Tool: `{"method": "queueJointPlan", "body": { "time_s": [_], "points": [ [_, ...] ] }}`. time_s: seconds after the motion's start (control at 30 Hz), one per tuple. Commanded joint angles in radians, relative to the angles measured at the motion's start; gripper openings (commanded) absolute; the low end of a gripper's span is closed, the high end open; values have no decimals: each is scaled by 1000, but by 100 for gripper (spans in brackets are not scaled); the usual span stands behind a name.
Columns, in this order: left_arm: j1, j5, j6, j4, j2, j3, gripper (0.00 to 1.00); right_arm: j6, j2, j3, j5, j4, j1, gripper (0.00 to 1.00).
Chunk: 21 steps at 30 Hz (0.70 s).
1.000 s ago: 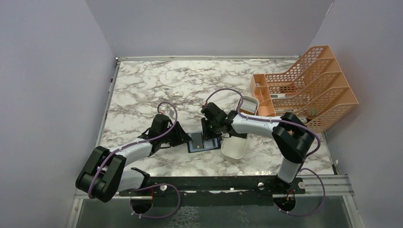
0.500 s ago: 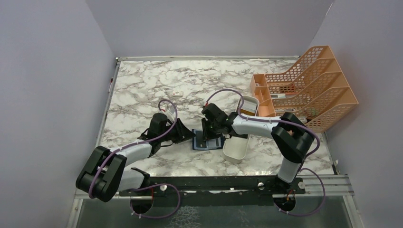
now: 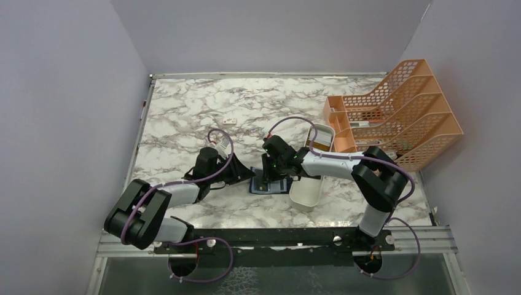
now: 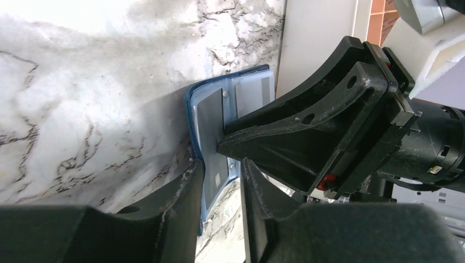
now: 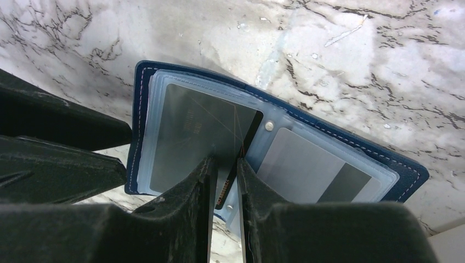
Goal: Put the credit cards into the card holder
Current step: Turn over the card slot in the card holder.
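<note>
Where the two arms meet: card holder (image 5: pixel 356 147) lies open on the marble table (image 3: pixel 184 110), its left side tilted up, mid-table, with the white tray (image 3: pixel 305 192) just beside it on the right.
top view only: orange mesh rack (image 3: pixel 399 117) at the far right; small white block with a red mark (image 3: pixel 230 120) further back, well apart from the holder; holder contents too small to make out from up here.
right wrist view only: navy outer cover, clear inner sleeves, small stud at the fold; dark card (image 5: pixel 186 131) in the left sleeve, grey card (image 5: pixel 307 167) in the right sleeve, darker toward its lower right corner.
black strip (image 5: pixel 248 139): runs along the dark card's right side and on down between the right fingers; cannot tell whether it is a separate card.
right gripper (image 5: pixel 224 164): tips down at the holder's fold, fingers close with a narrow gap; cannot tell whether they pinch the strip or only press beside it.
left gripper (image 4: pixel 219 167): fingers slightly apart with nothing between them (right wrist view shows bare table in the gap); tips at the holder's left edge, touching or nearly so.
left wrist view only: right gripper seen side-on, bearing down on the holder; tray wall directly behind the holder.
writing: faint lettering on the dark card, illegible; a row of small white digits on the black strip, too small to read with confidence.
</note>
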Motion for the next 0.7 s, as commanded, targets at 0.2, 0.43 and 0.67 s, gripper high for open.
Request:
{"method": "queueJointPlan", "body": {
  "time_s": [0.2, 0.43, 0.67],
  "points": [
    [-71, 37, 25, 112, 19, 3, 9, 10, -28, -30, 4, 15, 6, 25],
    [-71, -10, 17, 109, -4, -11, 0, 11, -108, -7, -19, -32, 6, 28],
    [-71, -6, 17, 108, 20, -6, 7, 1, -204, -7, 28, -83, 6, 30]
  ]
}}
